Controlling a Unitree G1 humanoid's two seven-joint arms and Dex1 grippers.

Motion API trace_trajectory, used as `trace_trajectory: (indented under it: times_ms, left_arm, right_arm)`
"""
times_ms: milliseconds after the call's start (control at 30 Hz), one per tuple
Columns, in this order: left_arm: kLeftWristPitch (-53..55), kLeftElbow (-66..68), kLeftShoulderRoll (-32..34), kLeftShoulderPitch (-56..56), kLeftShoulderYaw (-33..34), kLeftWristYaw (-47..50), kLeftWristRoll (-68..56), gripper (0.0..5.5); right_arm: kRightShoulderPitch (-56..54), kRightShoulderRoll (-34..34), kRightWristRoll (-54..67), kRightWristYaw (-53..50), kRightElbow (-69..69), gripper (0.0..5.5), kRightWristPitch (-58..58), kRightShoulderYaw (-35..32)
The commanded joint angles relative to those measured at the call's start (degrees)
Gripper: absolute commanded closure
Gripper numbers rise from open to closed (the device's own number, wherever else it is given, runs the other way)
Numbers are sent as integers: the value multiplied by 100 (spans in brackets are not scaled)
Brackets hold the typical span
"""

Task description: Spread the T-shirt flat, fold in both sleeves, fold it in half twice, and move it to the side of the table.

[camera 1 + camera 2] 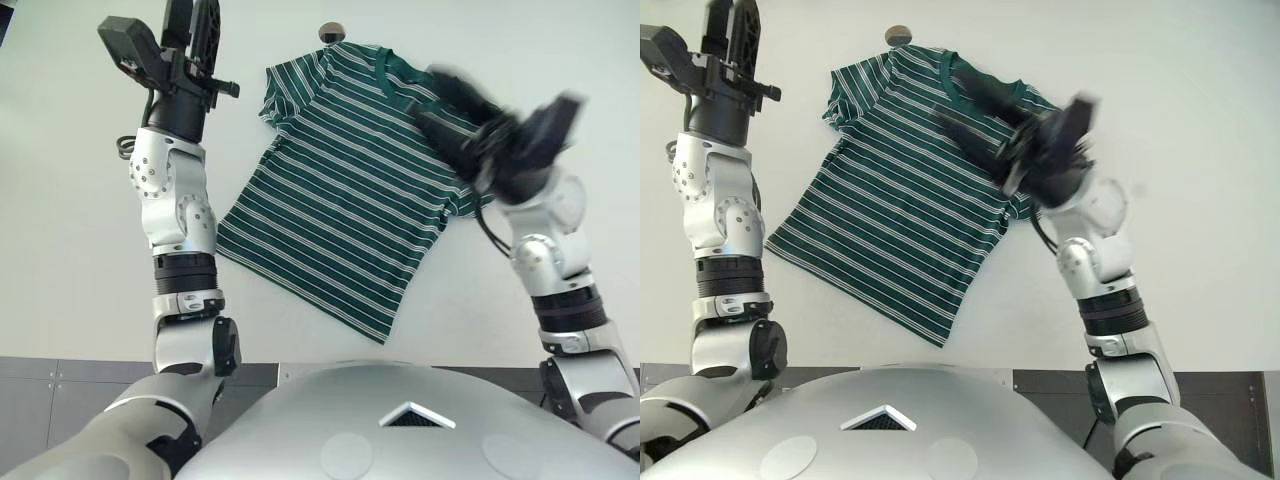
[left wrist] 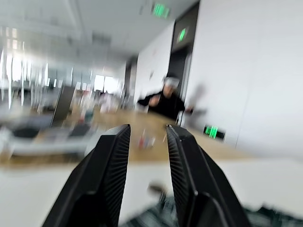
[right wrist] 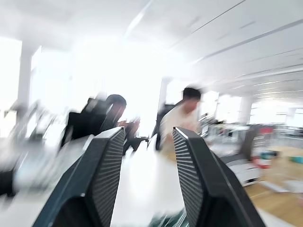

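Ribbed left pincer (image 2: 147, 130) and right pincer (image 3: 149, 132) gape empty; striped T-shirt (image 1: 340, 190) lies spread.

We found the white table (image 1: 60, 200) brightly and evenly lit from above, with only faint, soft shadows on it. The striped T-shirt (image 1: 340, 200) looked crisp, and so did the left gripper (image 1: 193, 14), but the right gripper (image 1: 962, 100) was smeared by motion. In both wrist views the room behind was streaked and out of focus. Windows (image 3: 42, 71) burned out to white glare in the right wrist view. In the left one, ceiling lights (image 2: 71, 28) and green signs (image 2: 160, 9) glowed hazily.
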Motion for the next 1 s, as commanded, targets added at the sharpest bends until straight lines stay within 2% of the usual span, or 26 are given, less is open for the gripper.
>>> trace_trajectory:
  times_ms: [33,167,400,667,800,933,1000]
  left_arm:
    - [255,594,323,-332,9,-161,238,410]
    - [470,1019,488,-543,122,-378,230,410]
    - [1188,1468,636,-782,-142,-763,478,410]
    - [1411,1680,707,-937,-224,-1071,660,297]
    - [1349,1349,594,-928,42,-1202,346,297]
    - [-538,217,142,-632,406,-730,427,297]
    - [-1905,-405,-200,-354,429,-383,806,297]
  right_arm:
    - [-167,120,-405,-31,214,361,12,-359]
    - [-112,302,-677,92,169,361,26,-461]
    - [-166,503,-1052,185,276,361,0,-638]
    - [-92,632,-1685,249,274,357,-154,-534]
    - [210,632,-2486,431,72,357,-567,-51]
    - [612,429,-4337,214,156,357,-1414,657]
    - [797,255,-5233,92,266,357,-1756,1023]
